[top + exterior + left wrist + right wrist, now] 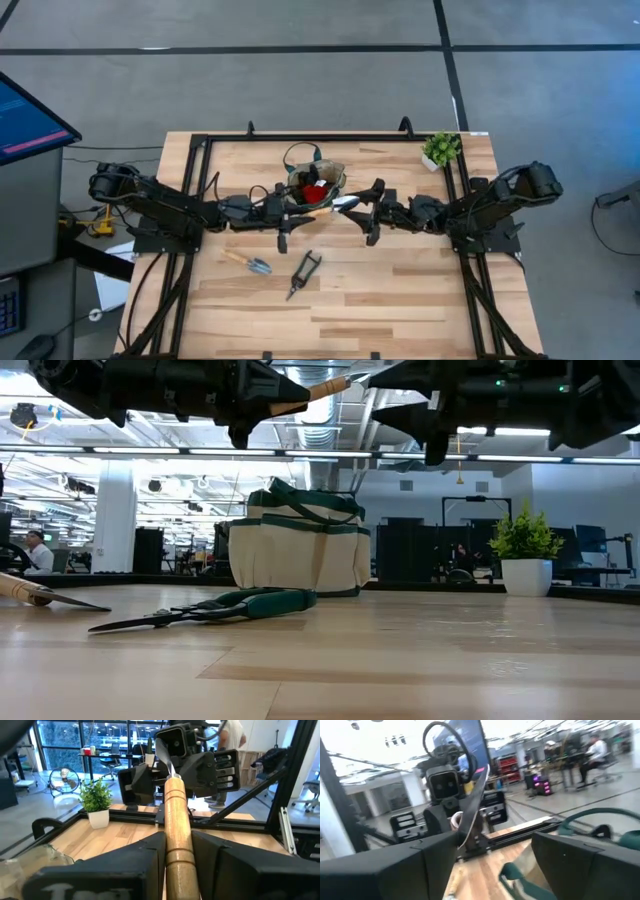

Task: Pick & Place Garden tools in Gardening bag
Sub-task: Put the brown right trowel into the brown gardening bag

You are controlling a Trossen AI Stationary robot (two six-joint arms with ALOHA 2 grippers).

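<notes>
The wood-handled tool (176, 827) is up in the air between the 2 arms, over the near edge of the gardening bag (316, 183). In the left wrist view its turned wooden handle runs straight out from that arm's fingers, and a thin metal blade carries on toward the other arm — so its long axis lies level, along the line from one gripper to the other. The left gripper (280, 206) has the handle clamped between its fingers and looks to be carrying the whole weight.

The right gripper (366, 209) sits right at the blade, at about the same height. In its own wrist view the fingers stand spread wide with the blade in the gap, and I can't see either finger pressing on it — to my eye it has let go, or has not taken hold. The bag lies just behind the tool in the top view, closer to the left gripper, and something red shows inside its mouth. My guess is the right gripper will next close on the blade to take the tool from the left.

2 more tools lie on the table (400, 300) in front of the arms: a silver trowel (248, 262) and, beside it, dark-handled pruners (303, 273), both well apart from either gripper. The potted plant (440, 150) stands in the far right corner.
</notes>
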